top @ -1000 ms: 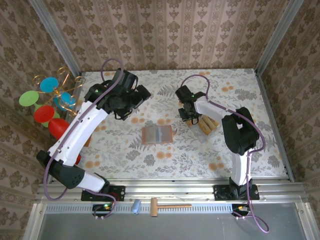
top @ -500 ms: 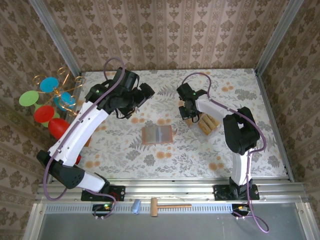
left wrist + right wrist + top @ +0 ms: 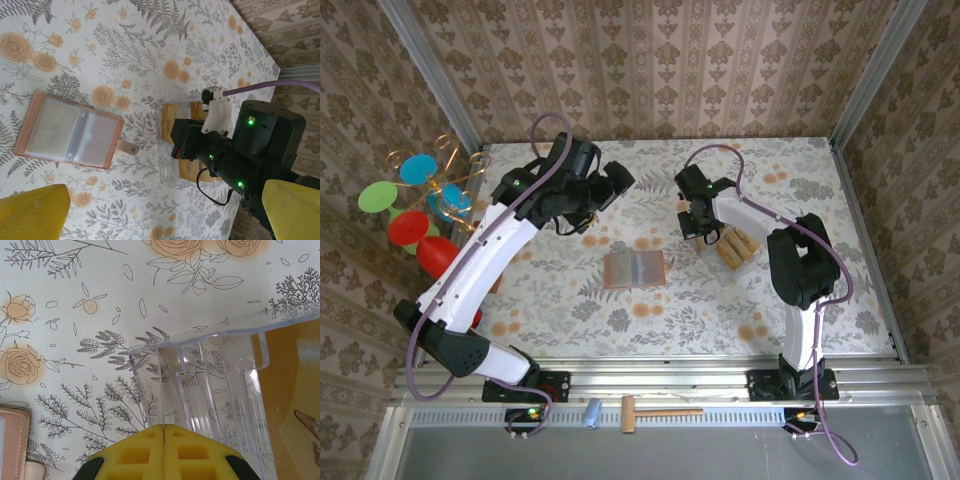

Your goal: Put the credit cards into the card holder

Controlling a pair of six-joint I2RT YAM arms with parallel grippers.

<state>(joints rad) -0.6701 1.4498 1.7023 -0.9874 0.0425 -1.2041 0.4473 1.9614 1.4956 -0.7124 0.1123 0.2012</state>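
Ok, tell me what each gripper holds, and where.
Left gripper: open, nothing held. Right gripper: shut, pads together at the edge of the clear tray, nothing visible between them.

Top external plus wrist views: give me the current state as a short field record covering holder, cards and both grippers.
card holder: open flat, inside up, mid-table; no card seen in it
credit cards: in a clear tray, right of the holder
left gripper: open, holding nothing, raised over the table
right gripper: shut, down at the tray; no card visible between its fingers
progress: no card in the holder yet
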